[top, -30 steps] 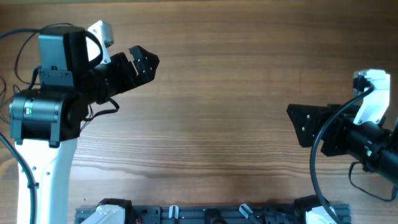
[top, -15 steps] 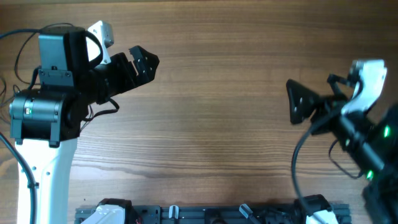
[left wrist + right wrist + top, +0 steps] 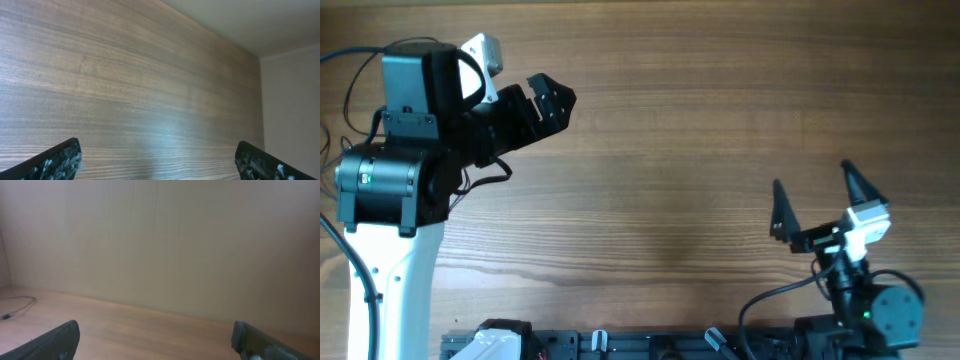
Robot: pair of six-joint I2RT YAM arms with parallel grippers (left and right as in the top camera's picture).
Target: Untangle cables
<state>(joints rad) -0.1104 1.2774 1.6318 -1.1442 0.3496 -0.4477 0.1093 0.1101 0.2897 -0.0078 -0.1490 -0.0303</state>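
Thin tangled cables show on the wooden table (image 3: 670, 150) at the far left in the overhead view. In the right wrist view a thin dark wire (image 3: 17, 303) with a small end lies far off at the left; I cannot tell if it is one of the cables. My left gripper (image 3: 552, 100) hangs open and empty over the table's far left; its fingers are wide apart in the left wrist view (image 3: 160, 167). My right gripper (image 3: 817, 200) is open and empty at the front right, fingertips pointing away from its base. It also shows in the right wrist view (image 3: 157, 347).
The left arm's body (image 3: 400, 150) and its thicker black cables fill the left edge. The right arm is folded low by its base (image 3: 865, 310). A black rail (image 3: 650, 345) runs along the table's front edge. A pale wall (image 3: 175, 240) stands beyond the table.
My right arm has swung from the right edge down toward its base at the front, and its open gripper now points away from the base. The left arm has not moved.
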